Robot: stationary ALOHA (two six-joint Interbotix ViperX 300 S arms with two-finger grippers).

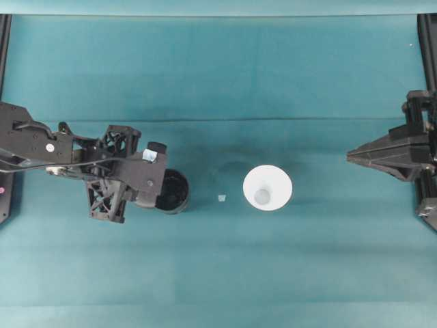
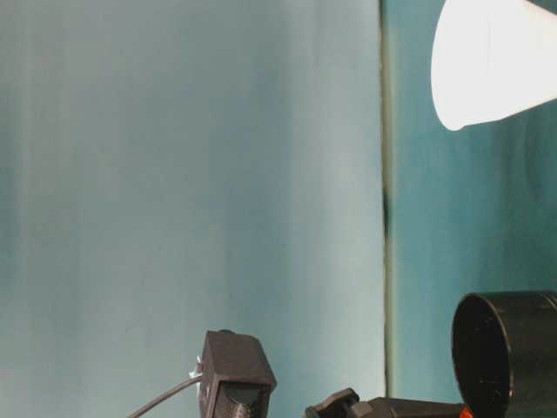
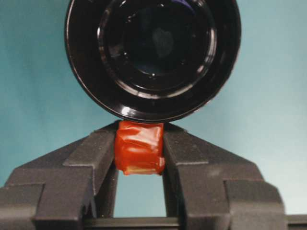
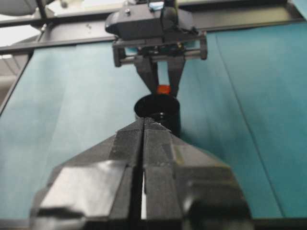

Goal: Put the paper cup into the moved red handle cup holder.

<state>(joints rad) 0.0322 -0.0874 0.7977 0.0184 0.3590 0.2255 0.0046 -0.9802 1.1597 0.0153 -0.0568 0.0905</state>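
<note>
The white paper cup (image 1: 268, 188) stands upright and alone at the table's middle, also visible at table level (image 2: 496, 61). Left of it stands the glossy black red handle cup holder (image 1: 173, 191), upright with its mouth up. My left gripper (image 1: 154, 192) is at the holder's left side. In the left wrist view, that gripper (image 3: 140, 143) is shut on the orange-red handle tab (image 3: 140, 147) below the black holder (image 3: 153, 57). My right gripper (image 1: 350, 156) is shut on nothing at the far right, well clear of the cup. From its own view, its fingertips (image 4: 144, 122) point toward the holder (image 4: 157, 112).
A teal cloth (image 1: 225, 82) covers the whole table. A tiny pale scrap (image 1: 222, 198) lies between holder and cup. Black frame rails (image 1: 427, 41) run along both side edges.
</note>
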